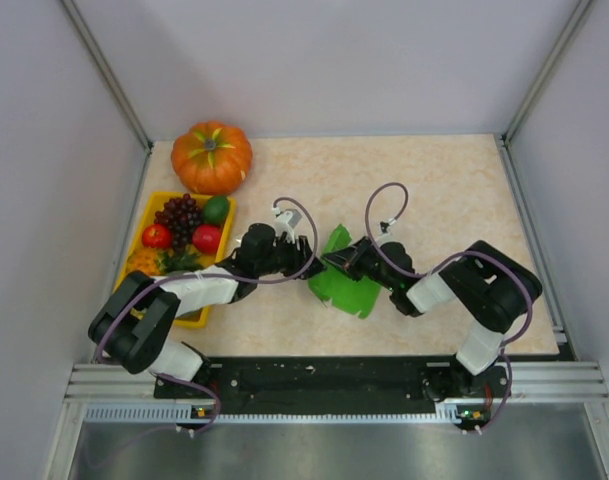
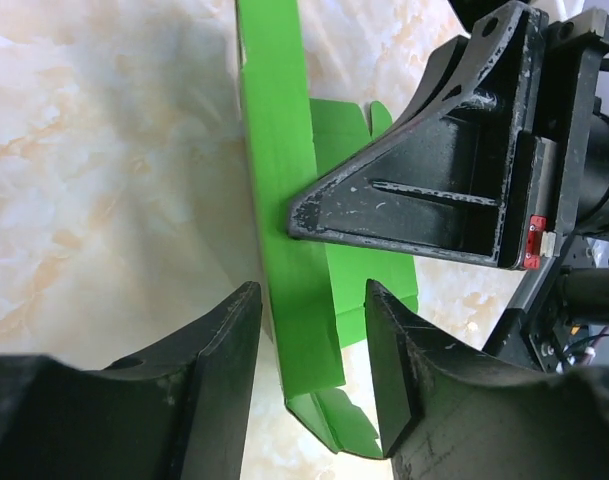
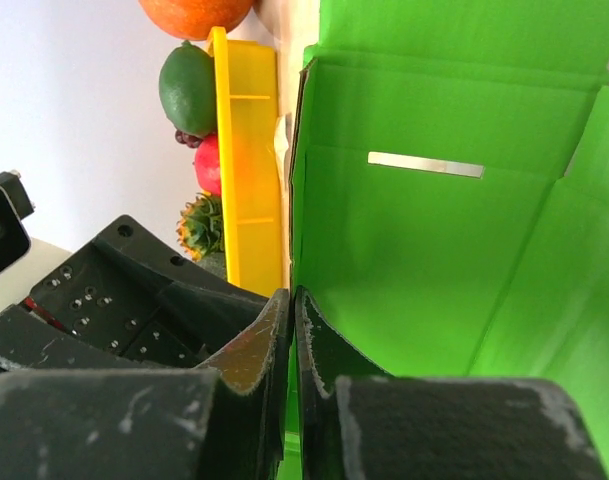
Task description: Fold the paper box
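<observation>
The paper box (image 1: 349, 288) is a bright green die-cut card sheet, partly folded, on the table between the two arms. My right gripper (image 1: 336, 258) is shut on the edge of an upright green panel (image 3: 424, 260), with its jaws (image 3: 293, 295) pinched flat on the card. My left gripper (image 1: 306, 245) is open. In the left wrist view it (image 2: 311, 290) straddles the standing green panel (image 2: 279, 150) without touching it. A finger of the right gripper (image 2: 424, 190) presses on that panel from the right. A small folded tab hangs below.
A yellow tray (image 1: 149, 215) of fruit stands at the left, holding grapes, red fruit and a round green fruit (image 1: 216, 209). An orange pumpkin (image 1: 212, 157) sits behind it. The tray (image 3: 246, 150) also shows in the right wrist view. White walls enclose the table.
</observation>
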Controlling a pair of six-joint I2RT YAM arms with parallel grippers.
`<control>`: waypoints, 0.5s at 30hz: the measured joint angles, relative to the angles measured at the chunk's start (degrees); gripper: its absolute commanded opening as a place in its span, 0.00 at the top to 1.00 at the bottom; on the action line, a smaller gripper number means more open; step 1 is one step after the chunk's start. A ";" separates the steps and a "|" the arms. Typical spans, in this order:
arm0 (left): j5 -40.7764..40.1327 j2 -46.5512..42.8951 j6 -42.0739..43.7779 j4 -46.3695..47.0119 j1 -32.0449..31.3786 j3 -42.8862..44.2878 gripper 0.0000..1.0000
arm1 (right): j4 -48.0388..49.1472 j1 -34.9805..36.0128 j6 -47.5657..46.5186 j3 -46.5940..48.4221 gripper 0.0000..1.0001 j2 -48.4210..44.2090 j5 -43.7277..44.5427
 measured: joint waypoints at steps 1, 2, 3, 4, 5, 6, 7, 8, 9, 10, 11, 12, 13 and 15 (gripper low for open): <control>-0.24 0.07 0.33 -0.11 -0.52 0.13 0.44 | 0.17 -0.09 0.02 -0.15 0.99 -0.07 -0.09; -0.98 0.09 0.68 -0.35 -1.33 0.24 0.41 | -0.31 -0.11 0.26 -0.17 0.99 -0.31 -0.11; -1.75 0.00 1.31 -0.59 -1.92 0.28 0.41 | -1.18 -0.11 0.50 -0.15 0.98 -0.70 -0.11; -3.32 -0.24 2.14 -1.31 -2.80 0.39 0.40 | -2.34 -0.13 0.81 -0.13 0.98 -1.29 -0.11; -5.33 -0.70 2.93 -2.58 -3.91 0.63 0.40 | -3.69 -0.13 0.98 -0.04 0.97 -1.88 -0.11; -7.30 -1.25 4.11 -4.39 -5.18 1.18 0.41 | -5.64 -0.15 1.33 0.09 0.96 -2.82 -0.09; -8.90 -1.57 5.16 -5.75 -6.29 1.81 0.43 | -7.78 -0.17 1.55 0.35 0.96 -3.78 -0.07; -11.67 -1.70 6.58 -8.04 -7.87 3.23 0.44 | -9.97 -0.20 1.86 0.74 0.96 -4.87 -0.07; -13.79 -1.66 7.74 -9.64 -9.03 4.72 0.46 | -11.93 -0.22 2.01 1.18 0.96 -5.97 0.04; -15.82 -1.66 8.85 -11.32 -10.08 6.08 0.46 | -13.62 -0.22 2.29 1.66 0.96 -7.06 0.31; -17.79 -1.66 9.97 -12.26 -10.93 7.04 0.46 | -15.04 -0.31 2.40 2.01 0.96 -8.11 0.52; -18.86 -1.66 10.58 -12.76 -11.32 7.58 0.46 | -16.04 -0.37 2.51 2.29 0.96 -8.92 0.63; -19.98 -1.66 11.23 -13.14 -11.63 7.98 0.46 | -17.11 -0.37 2.78 2.60 0.96 -9.79 0.72; -21.31 -1.66 12.39 -13.66 -11.74 8.28 0.46 | -18.34 -0.37 2.93 3.08 0.96 -11.13 0.70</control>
